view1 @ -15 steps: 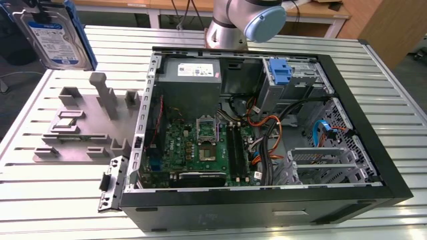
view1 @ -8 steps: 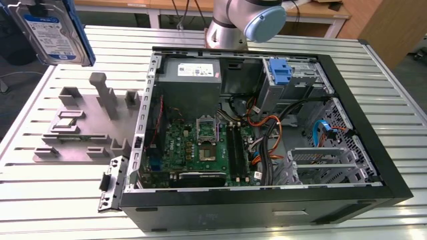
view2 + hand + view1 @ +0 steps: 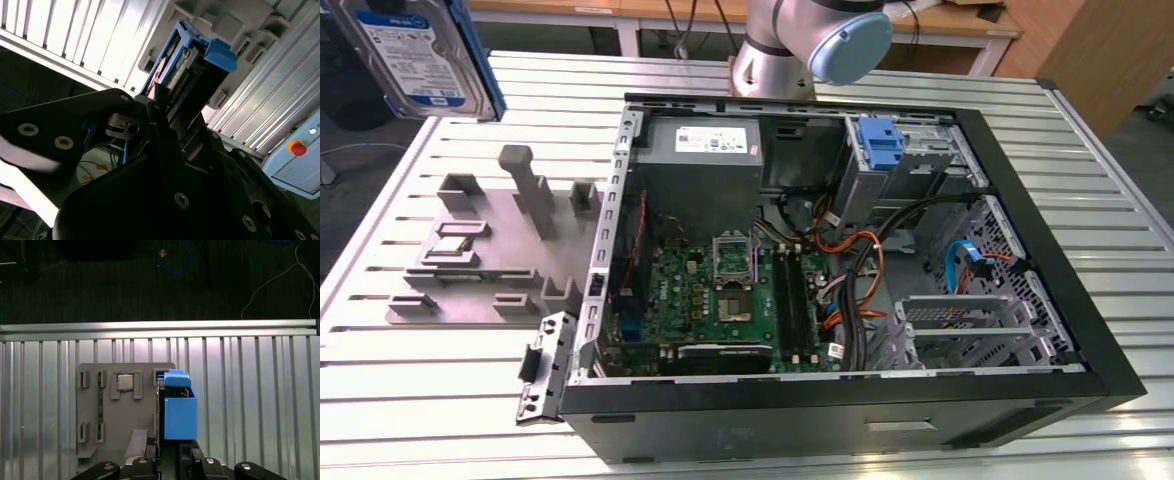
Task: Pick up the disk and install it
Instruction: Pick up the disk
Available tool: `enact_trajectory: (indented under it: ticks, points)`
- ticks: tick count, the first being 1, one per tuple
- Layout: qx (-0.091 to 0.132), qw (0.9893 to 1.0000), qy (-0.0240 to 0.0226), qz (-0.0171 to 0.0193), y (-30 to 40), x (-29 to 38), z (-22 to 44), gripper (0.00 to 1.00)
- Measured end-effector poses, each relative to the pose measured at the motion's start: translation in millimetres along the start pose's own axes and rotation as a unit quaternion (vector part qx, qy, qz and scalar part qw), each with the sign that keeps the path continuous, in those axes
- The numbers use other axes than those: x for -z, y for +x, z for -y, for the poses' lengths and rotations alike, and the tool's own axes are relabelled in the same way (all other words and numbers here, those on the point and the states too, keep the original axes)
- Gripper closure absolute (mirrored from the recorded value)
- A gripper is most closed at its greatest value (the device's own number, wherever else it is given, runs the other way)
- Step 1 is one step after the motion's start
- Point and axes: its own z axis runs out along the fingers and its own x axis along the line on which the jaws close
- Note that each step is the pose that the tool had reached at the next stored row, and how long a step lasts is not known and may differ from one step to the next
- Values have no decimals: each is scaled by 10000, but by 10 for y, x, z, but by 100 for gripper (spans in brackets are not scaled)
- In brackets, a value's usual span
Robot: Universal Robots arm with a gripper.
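Disk [image 3: 411, 55]: flat silver drive with a blue-and-white label, framed by a blue plastic carrier. It is raised clear of the ribbed surface [image 3: 454, 370], clamped at one end in the tool [image 3: 162, 107]. In the exterior view it stands nearly upright with its label toward the camera. In the first wrist view it is edge-on, showing the blue carrier.

Motherboard: "DELL" legible. Disk [image 3: 414, 55]: blue-and-white label, print too small to read. Power supply [image 3: 716, 143]: white label, print likewise unreadable.
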Motion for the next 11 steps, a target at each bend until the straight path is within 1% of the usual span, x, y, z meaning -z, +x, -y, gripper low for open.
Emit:
enact_trajectory:
  ticks: [5,11]
  points:
    - [1,10000,4,-2,-3,85,-3,65]
    - [0,10000,5,-3,-7,210,-7,65]
